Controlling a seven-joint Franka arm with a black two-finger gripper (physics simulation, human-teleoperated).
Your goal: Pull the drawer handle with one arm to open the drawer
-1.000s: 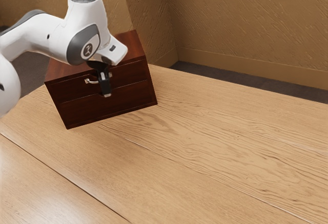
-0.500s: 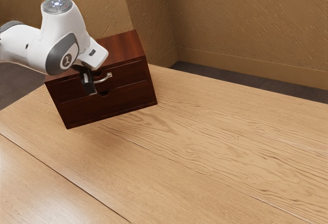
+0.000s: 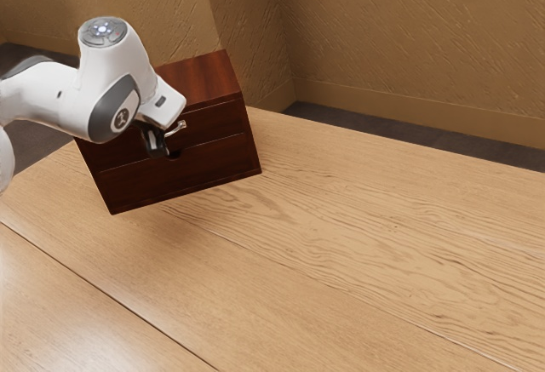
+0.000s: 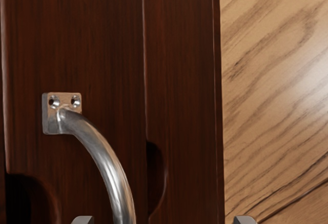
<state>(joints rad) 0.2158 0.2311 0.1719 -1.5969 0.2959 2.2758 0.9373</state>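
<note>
the black two-finger gripper [image 3: 156, 140] is hovering at the front of the dark reddish-brown wooden drawer box [image 3: 209, 155], with its fingers standing apart and clamping nothing. the curved silver metal handle [image 3: 175, 128] is lying between them, closer to one finger than to the other. it is sitting on the upper drawer [image 3: 217, 118], whose front is looking flush with the box, so i am judging the drawer as not yet opened. the box is resting on the light oak table [image 3: 358, 244], near its far corner.

the risk i am seeing: with the handle off-centre, one finger may be reaching the bar first as they close, nudging the light box or sliding off the round metal. a pull with a weak hold may also be dragging the whole box across the table instead of freeing the drawer.

the exterior view is giving the white arm [image 3: 77, 100], the box's tilt to the table edge and the gripper's height. the wrist view is adding the grey fingertips [image 4: 82, 219] wide apart, the handle's screwed square plate [image 4: 62, 112] and a half-round notch [image 4: 156, 178] beside it.
</note>
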